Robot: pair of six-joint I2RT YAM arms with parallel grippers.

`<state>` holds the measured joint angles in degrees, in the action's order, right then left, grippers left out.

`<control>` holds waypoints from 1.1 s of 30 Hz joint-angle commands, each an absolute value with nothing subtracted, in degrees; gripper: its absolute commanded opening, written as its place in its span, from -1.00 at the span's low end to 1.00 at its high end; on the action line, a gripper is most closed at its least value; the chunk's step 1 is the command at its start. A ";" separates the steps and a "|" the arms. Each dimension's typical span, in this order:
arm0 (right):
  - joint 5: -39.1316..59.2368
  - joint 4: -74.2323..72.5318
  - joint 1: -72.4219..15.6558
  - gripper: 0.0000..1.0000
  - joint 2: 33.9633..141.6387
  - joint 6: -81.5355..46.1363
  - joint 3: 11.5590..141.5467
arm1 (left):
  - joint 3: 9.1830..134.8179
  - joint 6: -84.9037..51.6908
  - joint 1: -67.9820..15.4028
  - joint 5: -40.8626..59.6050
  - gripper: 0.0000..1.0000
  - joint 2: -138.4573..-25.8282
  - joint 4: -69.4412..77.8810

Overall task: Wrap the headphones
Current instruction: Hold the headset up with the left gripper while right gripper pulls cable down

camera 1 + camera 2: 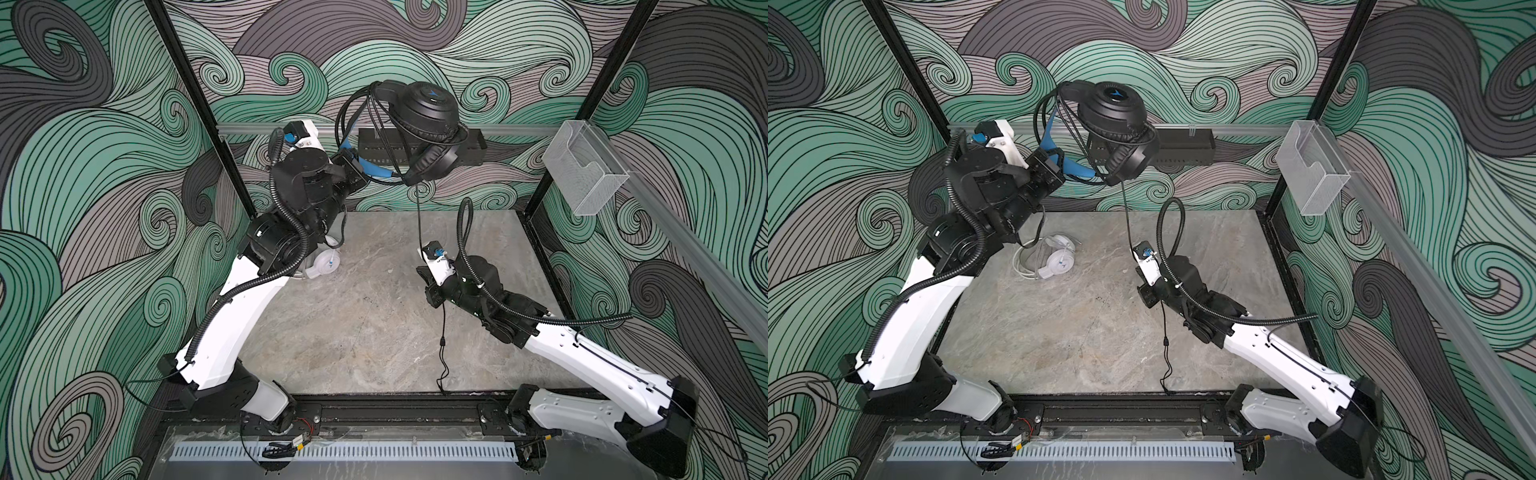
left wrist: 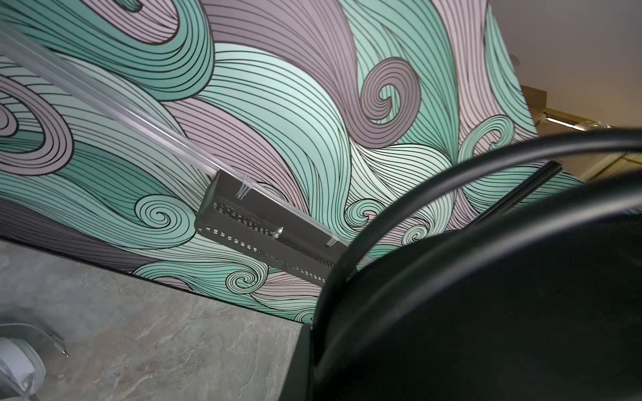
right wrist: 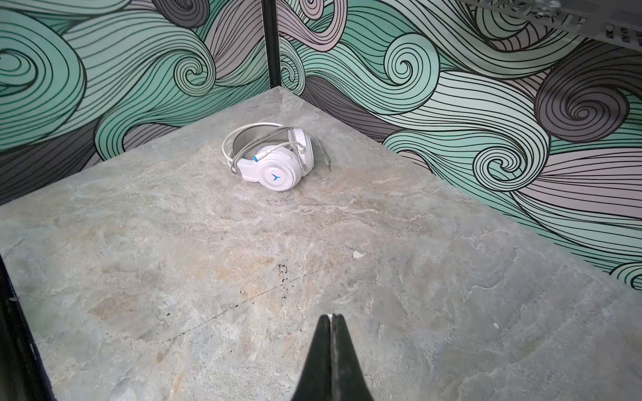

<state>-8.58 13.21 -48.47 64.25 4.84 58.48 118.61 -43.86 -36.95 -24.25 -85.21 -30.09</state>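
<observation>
Left gripper clamped on the black headset by its blue band, right gripper apparently pinching the cable below the headset: winding likely needs steady tension.

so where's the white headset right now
In both top views the white headset lies on the tabletop at its far left, right beside the left arm's wrist and near the table's back left corner.

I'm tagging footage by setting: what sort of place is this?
Probably a robot test cell: two arms mounted on a black rail, a stone-look tabletop, and wave-patterned panels walling it in.
</observation>
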 commanded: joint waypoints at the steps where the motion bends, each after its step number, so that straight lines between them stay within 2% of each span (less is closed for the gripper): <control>1: -12.68 16.08 -50.80 -1.00 65.32 7.02 60.03 | 117.31 -53.56 -33.94 -22.36 -1.00 -84.95 -23.08; 8: -17.44 18.06 -50.39 -1.00 68.61 6.96 60.40 | 114.94 -55.08 -33.40 -19.91 -1.00 -84.22 -22.56; 25: -18.47 20.30 -45.83 -1.00 74.71 6.88 60.84 | 109.34 -61.94 -30.88 -15.58 -1.00 -81.91 -21.17; 33: -18.31 22.10 -41.84 -1.00 72.89 8.34 59.54 | 106.82 -63.61 -30.85 -13.81 -1.00 -79.55 -21.24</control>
